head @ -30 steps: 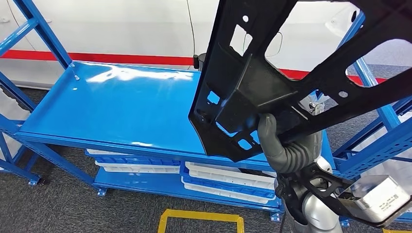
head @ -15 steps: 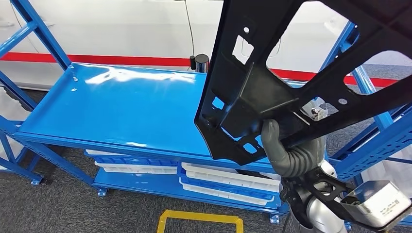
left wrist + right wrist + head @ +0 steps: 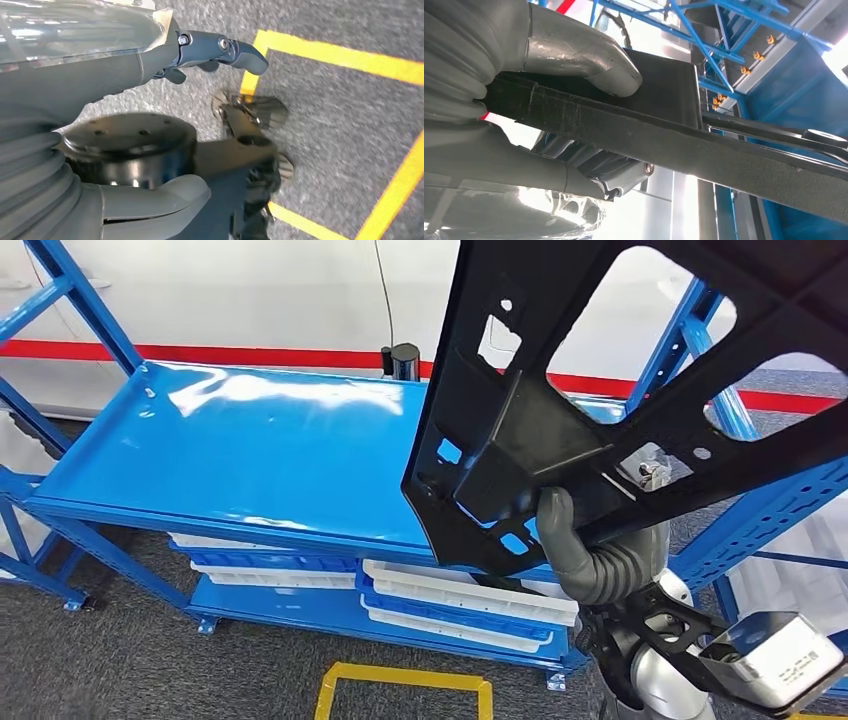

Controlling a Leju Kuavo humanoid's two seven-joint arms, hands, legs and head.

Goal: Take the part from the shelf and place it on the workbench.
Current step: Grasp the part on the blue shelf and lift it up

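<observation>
My right hand is clamped on the part, a large black plastic panel with cut-out windows and small square holes. In the head view the hand sits at about 5 o'clock, and the panel rises from it toward 12 and 2 o'clock, held tilted in the air above the right end of the blue workbench, clear of its surface. My grey thumb presses on the near face of the panel's lower edge, next to a raised boxy section. In the right wrist view the thumb lies flat across the dark strip of the part, with my other fingers under it, so the edge is squeezed between them.

The glossy top of the workbench spreads from 9 o'clock to the centre of the head view. Under it, at 6 o'clock, white trays are stacked on a lower blue shelf. A small black cylinder stands at the far edge of the top, at about 12 o'clock. Blue shelf uprights stand at 3 o'clock, behind the panel. Yellow floor tape marks the grey carpet at 6 o'clock.

My left hand hangs over the carpet and yellow tape in its wrist view; it holds nothing, and I cannot tell how its fingers lie.
</observation>
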